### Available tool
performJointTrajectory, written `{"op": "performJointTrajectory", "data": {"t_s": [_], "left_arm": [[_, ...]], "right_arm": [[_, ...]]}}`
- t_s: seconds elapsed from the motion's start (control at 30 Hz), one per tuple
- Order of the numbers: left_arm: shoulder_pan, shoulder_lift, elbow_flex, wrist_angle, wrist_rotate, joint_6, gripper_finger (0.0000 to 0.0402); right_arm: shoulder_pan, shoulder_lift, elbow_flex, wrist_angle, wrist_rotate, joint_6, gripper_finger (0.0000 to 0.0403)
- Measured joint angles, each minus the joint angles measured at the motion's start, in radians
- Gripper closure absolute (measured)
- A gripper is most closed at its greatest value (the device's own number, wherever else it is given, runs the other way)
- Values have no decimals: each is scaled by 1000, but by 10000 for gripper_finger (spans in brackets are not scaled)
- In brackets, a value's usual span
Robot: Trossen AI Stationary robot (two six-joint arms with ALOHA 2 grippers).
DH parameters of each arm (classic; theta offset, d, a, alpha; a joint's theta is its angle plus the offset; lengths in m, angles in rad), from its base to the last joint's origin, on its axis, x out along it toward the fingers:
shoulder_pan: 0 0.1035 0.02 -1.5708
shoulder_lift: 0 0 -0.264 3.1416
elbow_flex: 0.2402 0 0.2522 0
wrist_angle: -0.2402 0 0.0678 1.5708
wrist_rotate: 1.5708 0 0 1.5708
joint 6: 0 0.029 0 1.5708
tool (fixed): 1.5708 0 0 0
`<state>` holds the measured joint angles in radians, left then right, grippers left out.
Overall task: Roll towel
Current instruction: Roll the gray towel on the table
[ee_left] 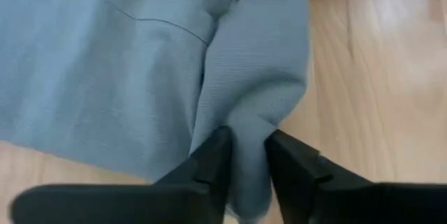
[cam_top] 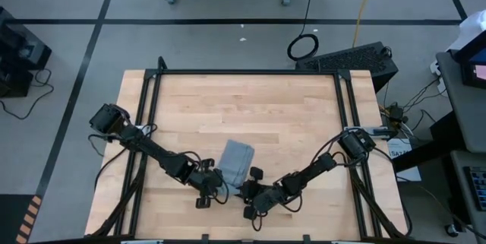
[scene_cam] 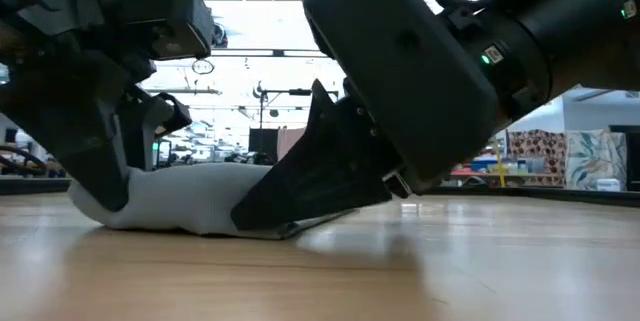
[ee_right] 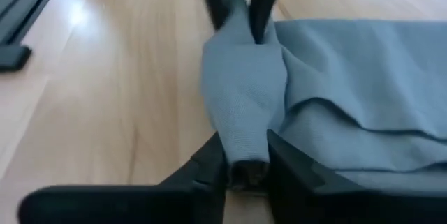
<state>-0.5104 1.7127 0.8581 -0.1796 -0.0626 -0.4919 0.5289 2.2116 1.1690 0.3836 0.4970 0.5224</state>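
**Towel roll: both claws pinching the same near edge**

Towel sits on the wooden table, close to the table's near edge and roughly midway across it, lying mostly flat with its near end bunched up into a ridge. Everything else here is placed relative to that towel.

Left gripper is down at the towel's near-left corner. In its own wrist view the two dark fingers are narrowed onto a raised fold of the grey-blue cloth, with fabric filling the gap between them, so I'd call that a pinch on the towel, not empty jaws.

Right gripper is at the towel's near-right side, just beside the left one. Its wrist view shows the same thing: fingers closed in on a puckered hump of cloth, and past it you can see the other arm's fingers clamping the far end of that same hump.

Low view backs it up, with both claws pressed down to table level at the towel's two ends and the cloth humped between them.

My read on why: grabbing one edge at two points keeps it straight, so the fold can be tipped over onto the flat part and start a roll. Looks like the very beginning, nothing is rolled yet. Risk is one pinch slipping and the roll going crooked.
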Motion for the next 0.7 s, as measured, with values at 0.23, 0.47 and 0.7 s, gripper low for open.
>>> {"op": "performJointTrajectory", "data": {"t_s": [0.23,0.47,0.7], "left_arm": [[-25,-102,0,-140,-65,9,217],[-151,-140,1,-100,-333,115,151],[-220,-17,1,9,-452,264,114]], "right_arm": [[0,-3,3,-69,-1,191,361],[6,-1,2,-75,3,344,361],[27,1,-1,-59,9,335,361]]}}
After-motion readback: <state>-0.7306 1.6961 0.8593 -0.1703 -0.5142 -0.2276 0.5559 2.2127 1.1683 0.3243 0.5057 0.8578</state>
